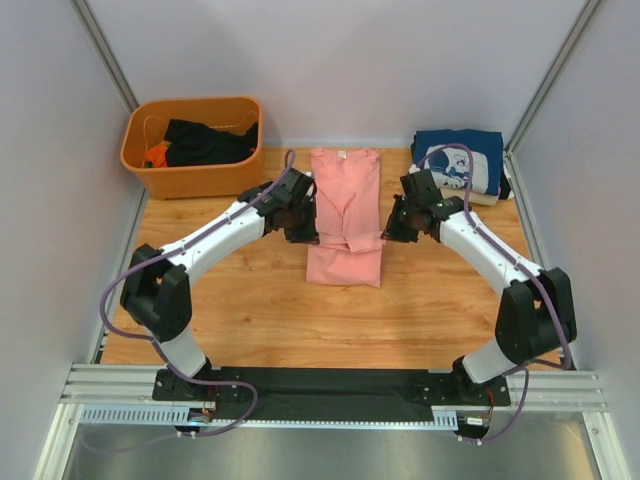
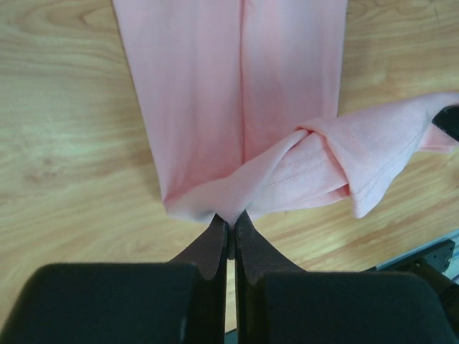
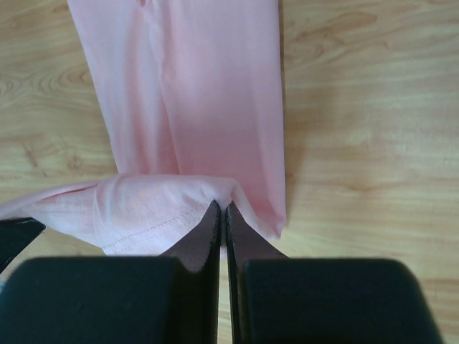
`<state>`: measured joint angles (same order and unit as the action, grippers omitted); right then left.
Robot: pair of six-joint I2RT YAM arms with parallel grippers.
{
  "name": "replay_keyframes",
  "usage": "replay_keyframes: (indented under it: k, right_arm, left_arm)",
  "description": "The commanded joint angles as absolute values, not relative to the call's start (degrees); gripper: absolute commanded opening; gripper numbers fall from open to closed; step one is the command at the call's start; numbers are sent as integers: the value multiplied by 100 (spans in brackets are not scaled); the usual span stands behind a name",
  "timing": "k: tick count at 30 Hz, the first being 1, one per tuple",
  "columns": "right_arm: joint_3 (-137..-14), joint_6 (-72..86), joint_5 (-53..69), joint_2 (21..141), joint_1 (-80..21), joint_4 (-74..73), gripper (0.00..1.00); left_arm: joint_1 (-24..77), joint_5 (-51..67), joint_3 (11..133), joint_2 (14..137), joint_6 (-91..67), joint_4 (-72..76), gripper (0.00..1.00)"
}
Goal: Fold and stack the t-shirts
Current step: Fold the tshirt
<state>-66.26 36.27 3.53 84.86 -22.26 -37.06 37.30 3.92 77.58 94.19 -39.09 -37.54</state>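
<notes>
The salmon-pink t-shirt (image 1: 345, 215) lies as a long narrow strip in the middle of the table, collar at the far end. My left gripper (image 1: 304, 226) is shut on its left hem corner (image 2: 231, 208) and my right gripper (image 1: 392, 222) is shut on its right hem corner (image 3: 224, 197). Both hold the near end lifted and folded over the strip. The pink cloth shows in the left wrist view (image 2: 237, 107) and the right wrist view (image 3: 193, 100). A folded navy t-shirt with white cartoon print (image 1: 458, 162) lies at the back right on a beige one (image 1: 488, 197).
An orange plastic tub (image 1: 195, 147) stands at the back left with a dark shirt (image 1: 205, 142) inside. White walls close in the table on three sides. Bare wooden tabletop (image 1: 260, 310) lies between the pink shirt and the arm bases.
</notes>
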Motion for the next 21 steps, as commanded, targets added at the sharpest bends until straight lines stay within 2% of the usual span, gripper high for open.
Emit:
replay_keyframes:
  k: [1, 19, 20, 21]
  right_arm:
    - [-7240, 3243, 448, 9068, -2022, -3586, 0]
    - [-8902, 2988, 1116, 11170, -1433, -3568, 0]
    - [-9060, 2971, 1212, 11301, -1389, -3603, 12]
    - [-9305, 2971, 1343, 11633, -1302, -3673, 22]
  left_arm:
    - [3490, 747, 8400, 9860, -3393, -3955, 0]
    - [2752, 1238, 10378, 12232, -3181, -4288, 0]
    - [2699, 1300, 10554, 12382, -3260, -4376, 2]
    - [2646, 1405, 10886, 12540, -3348, -4420, 9]
